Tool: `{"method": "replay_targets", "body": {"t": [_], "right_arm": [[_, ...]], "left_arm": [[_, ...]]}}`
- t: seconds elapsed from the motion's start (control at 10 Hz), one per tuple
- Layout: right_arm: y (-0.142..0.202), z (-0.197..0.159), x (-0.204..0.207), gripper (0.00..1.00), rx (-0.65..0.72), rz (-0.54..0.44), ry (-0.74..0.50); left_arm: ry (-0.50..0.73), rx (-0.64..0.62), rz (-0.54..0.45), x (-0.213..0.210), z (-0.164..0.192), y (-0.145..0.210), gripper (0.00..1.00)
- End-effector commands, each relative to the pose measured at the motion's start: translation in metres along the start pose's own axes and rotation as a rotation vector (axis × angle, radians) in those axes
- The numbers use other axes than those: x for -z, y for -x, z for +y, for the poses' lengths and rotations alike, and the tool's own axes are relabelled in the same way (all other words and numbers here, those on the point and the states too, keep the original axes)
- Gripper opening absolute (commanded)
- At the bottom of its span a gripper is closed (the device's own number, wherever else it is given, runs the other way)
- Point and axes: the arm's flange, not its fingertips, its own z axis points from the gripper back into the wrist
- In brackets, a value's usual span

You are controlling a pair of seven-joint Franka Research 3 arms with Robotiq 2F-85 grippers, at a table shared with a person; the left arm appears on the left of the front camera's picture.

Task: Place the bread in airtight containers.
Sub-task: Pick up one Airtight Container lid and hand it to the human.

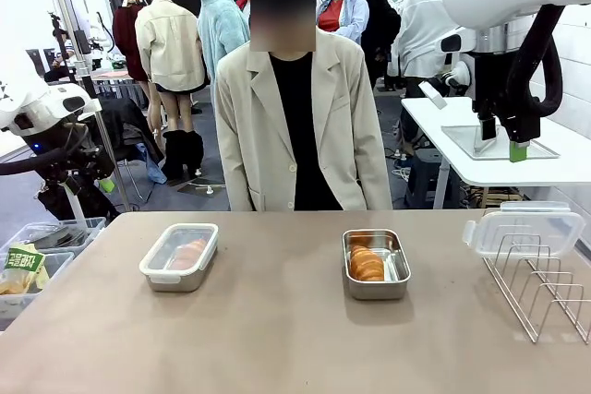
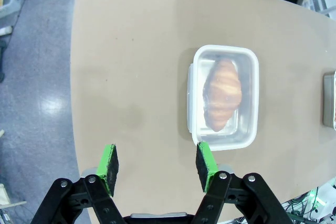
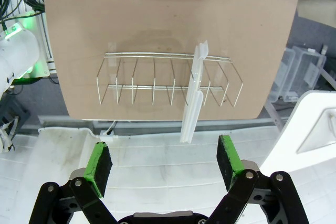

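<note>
Two airtight containers sit on the brown table. The left container (image 1: 179, 256) has its clear lid on and holds one bread roll (image 1: 189, 252). In the left wrist view that container (image 2: 224, 97) and its bread (image 2: 222, 94) lie ahead and to the right of my left gripper (image 2: 157, 163), which hangs open and empty above the table. The right container (image 1: 376, 263) is uncovered with bread (image 1: 366, 263) in it. Its clear lid (image 1: 523, 228) stands in the wire rack (image 1: 540, 279). My right gripper (image 3: 164, 161) is open and empty, high above the lid (image 3: 192, 100).
A person stands at the far edge of the table (image 1: 277, 339) behind the containers, hands out of sight. Clear plastic bins (image 1: 37, 256) with a green packet stand off the table's left edge. A white side table (image 1: 517, 159) carrying a steel tray is behind on the right.
</note>
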Motion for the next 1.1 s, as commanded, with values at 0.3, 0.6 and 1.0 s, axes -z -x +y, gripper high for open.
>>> {"method": "replay_targets", "body": {"t": [0.3, 0.6, 1.0], "right_arm": [[-0.003, -0.006, 0.010, 1.00, -0.005, -0.005, -0.017], [-0.009, -0.025, 0.048, 1.00, 0.031, 0.045, -0.027], [-0.009, -0.040, 0.112, 1.00, 0.047, 0.095, -0.066]], "left_arm": [[-0.021, -0.007, 0.002, -0.003, 0.001, 0.000, 0.77], [-0.021, -0.007, 0.002, -0.003, 0.001, 0.000, 0.77], [-0.021, -0.007, 0.002, -0.003, 0.001, 0.000, 0.77]]}}
